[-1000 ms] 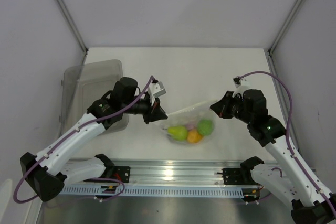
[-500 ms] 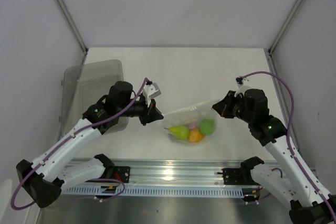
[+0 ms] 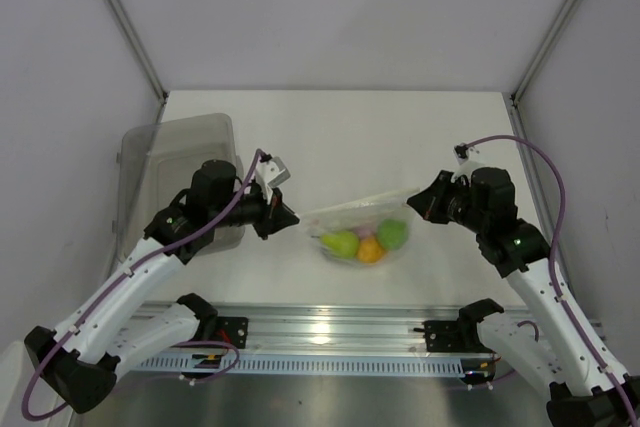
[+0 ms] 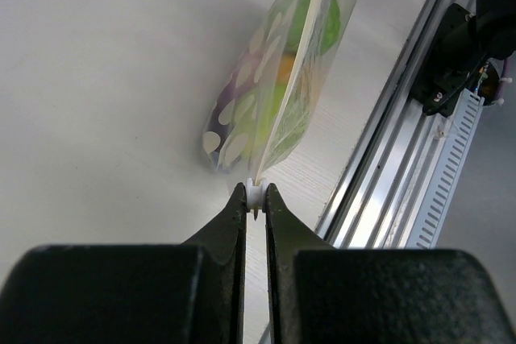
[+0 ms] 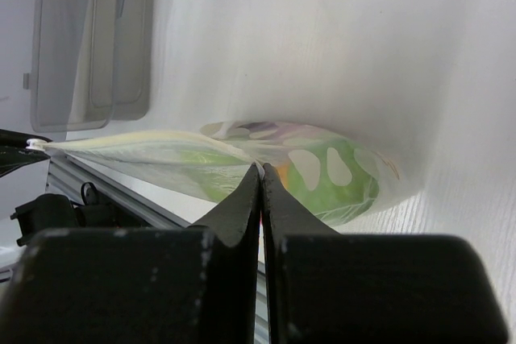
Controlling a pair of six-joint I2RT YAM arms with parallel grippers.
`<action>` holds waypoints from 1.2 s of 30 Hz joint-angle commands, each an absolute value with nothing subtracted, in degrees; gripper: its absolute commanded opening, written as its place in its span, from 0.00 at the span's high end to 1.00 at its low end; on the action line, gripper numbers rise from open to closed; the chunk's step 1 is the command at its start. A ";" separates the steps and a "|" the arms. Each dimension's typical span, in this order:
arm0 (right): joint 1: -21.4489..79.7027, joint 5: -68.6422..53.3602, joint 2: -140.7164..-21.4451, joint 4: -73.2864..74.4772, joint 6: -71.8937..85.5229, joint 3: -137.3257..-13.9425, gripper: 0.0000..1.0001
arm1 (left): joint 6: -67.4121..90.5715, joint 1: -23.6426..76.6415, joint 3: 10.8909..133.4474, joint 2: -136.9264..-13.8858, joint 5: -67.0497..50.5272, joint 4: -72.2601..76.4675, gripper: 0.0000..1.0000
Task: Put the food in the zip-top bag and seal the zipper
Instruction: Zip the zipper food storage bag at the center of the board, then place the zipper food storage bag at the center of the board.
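Note:
The zip-top bag (image 3: 362, 227) hangs stretched between my two grippers above the table, with the food inside: a yellow-green pear (image 3: 341, 243), an orange-yellow fruit (image 3: 371, 250), a green fruit (image 3: 392, 234) and a trace of purple behind them. My left gripper (image 3: 293, 217) is shut on a small white slider piece (image 4: 255, 196) at the left end of the bag's mouth. My right gripper (image 3: 414, 198) is shut on the right end of the bag's top edge (image 5: 260, 168). The zipper strip (image 5: 129, 144) runs taut between them.
A translucent grey bin (image 3: 178, 179) stands at the left of the table, also in the right wrist view (image 5: 89, 38). The aluminium rail (image 3: 330, 332) runs along the near edge. White walls enclose the back and sides.
My left gripper has moved left along the bag's mouth, away from the right gripper, drawing the top edge longer and tauter. The bag with food shifted slightly up.

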State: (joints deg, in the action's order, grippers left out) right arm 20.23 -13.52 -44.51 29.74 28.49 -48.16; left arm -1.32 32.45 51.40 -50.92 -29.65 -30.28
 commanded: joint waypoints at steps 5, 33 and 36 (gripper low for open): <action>18.81 -12.03 -43.24 29.10 28.47 -49.31 1.00 | 1.04 31.03 51.24 -49.83 -30.14 -31.03 0.99; 21.10 -10.82 -47.34 39.29 32.61 -54.66 1.00 | 10.54 31.64 58.01 -54.92 -33.50 -26.99 0.99; 20.31 -9.32 -53.58 36.48 32.08 -54.93 1.00 | 12.04 31.73 60.11 -60.28 -32.27 -26.02 0.99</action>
